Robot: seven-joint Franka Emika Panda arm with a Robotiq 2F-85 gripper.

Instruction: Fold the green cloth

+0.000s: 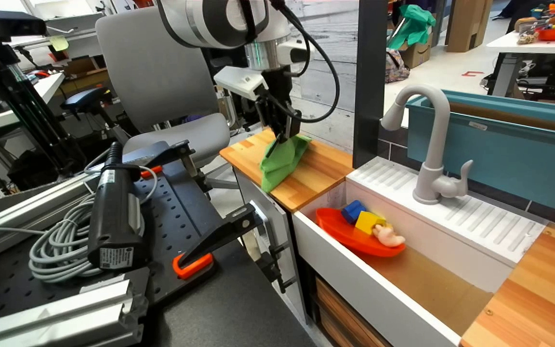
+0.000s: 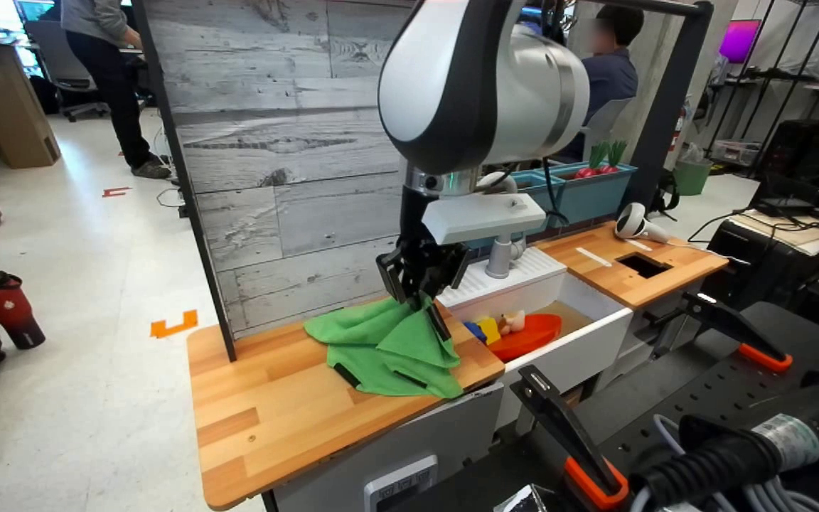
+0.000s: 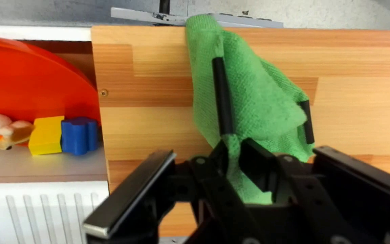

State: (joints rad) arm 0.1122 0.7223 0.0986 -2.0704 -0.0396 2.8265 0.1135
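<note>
The green cloth [image 1: 282, 164] lies bunched on the wooden counter, and black strips are attached to it. In an exterior view the cloth [image 2: 374, 345] rises to a peak at my gripper [image 2: 420, 295]. In the wrist view the cloth [image 3: 259, 108] has layers overlapping, and one end reaches over the counter's front edge. My gripper [image 3: 234, 149] has a narrow raised fold of the cloth between its fingertips, filling the gap. In the other exterior picture the gripper [image 1: 284, 137] points down onto the cloth. The cloth's underside is hidden.
The wooden counter [image 2: 267, 398] ends at a sink [image 1: 364, 284] holding a red boat-shaped dish [image 1: 340, 233], a yellow block [image 1: 369, 222], a blue block [image 1: 353, 211] and a pale toy [image 1: 387, 236]. A grey faucet [image 1: 434, 144] and a grey wood-pattern panel [image 2: 274, 156] stand behind.
</note>
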